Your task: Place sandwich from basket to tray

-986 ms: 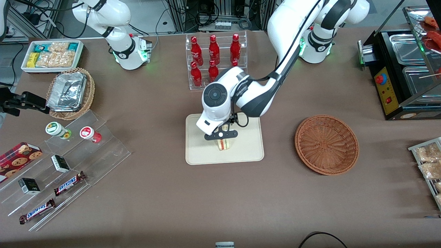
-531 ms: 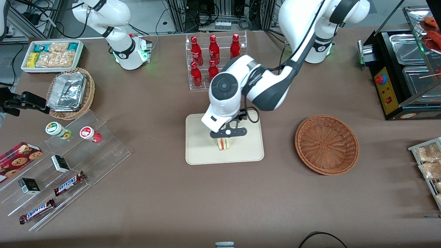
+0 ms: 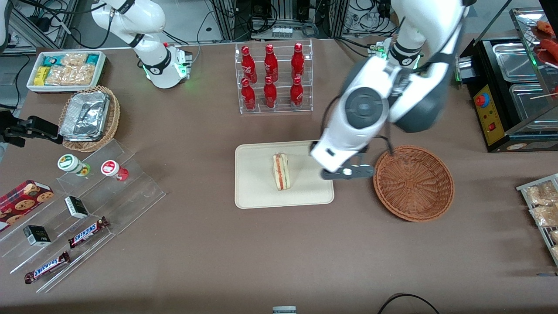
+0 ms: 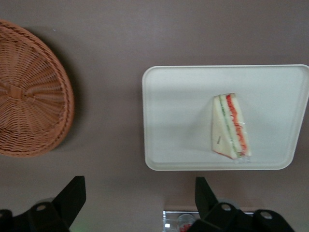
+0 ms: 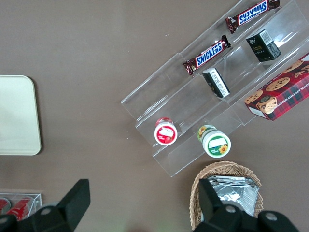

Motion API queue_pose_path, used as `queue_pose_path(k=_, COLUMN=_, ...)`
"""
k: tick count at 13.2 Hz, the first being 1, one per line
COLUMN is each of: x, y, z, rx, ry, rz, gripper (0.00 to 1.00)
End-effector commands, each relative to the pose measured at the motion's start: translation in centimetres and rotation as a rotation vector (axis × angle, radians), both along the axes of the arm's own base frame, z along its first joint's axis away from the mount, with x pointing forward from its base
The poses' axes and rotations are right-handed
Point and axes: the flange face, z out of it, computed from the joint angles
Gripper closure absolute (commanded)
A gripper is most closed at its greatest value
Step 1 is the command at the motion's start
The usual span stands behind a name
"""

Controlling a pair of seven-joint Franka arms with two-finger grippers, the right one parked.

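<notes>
Fingers (image 4: pixel 72 195) of the gripper (image 4: pixel 137 198) spread, empty, raised between tray (image 3: pixel 255 198) and basket (image 3: pixel 413 182); sandwich (image 3: pixel 281 171) lies apart on tray.

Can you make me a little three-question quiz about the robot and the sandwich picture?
1. True or false: the sandwich lies on the tray.
2. What is in the basket? A) sandwich B) nothing C) bottle
3. Fill in: the gripper hangs between the tray and the ____, fingers open.

Key: 1 true; 2 B; 3 basket.
</notes>
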Motion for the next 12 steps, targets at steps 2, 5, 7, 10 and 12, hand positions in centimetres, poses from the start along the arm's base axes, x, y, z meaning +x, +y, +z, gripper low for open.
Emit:
queue_pose_path(k=2, x=-0.6, y=8.3, z=1.6, rx=-0.034, ry=0.024, rz=-0.077, gripper=0.0)
queue_pose_path(k=5, x=-0.6, y=14.9, z=2.7, rx=-0.057, ry=0.027, rz=-0.132, gripper=0.0)
queue_pose_path(k=7, x=-0.6, y=18.7, z=3.9, rx=-0.066, ry=0.038, rz=-0.148, gripper=0.0)
queue_pose_path(k=10, x=-1.6, y=21.5, z=6.1, rx=-0.051, ry=0.02, rz=-0.136, gripper=0.0)
queue_pose_path(k=12, x=-2.8, y=23.9, z=7.9, rx=-0.044, ry=0.02, rz=-0.099, gripper=0.0)
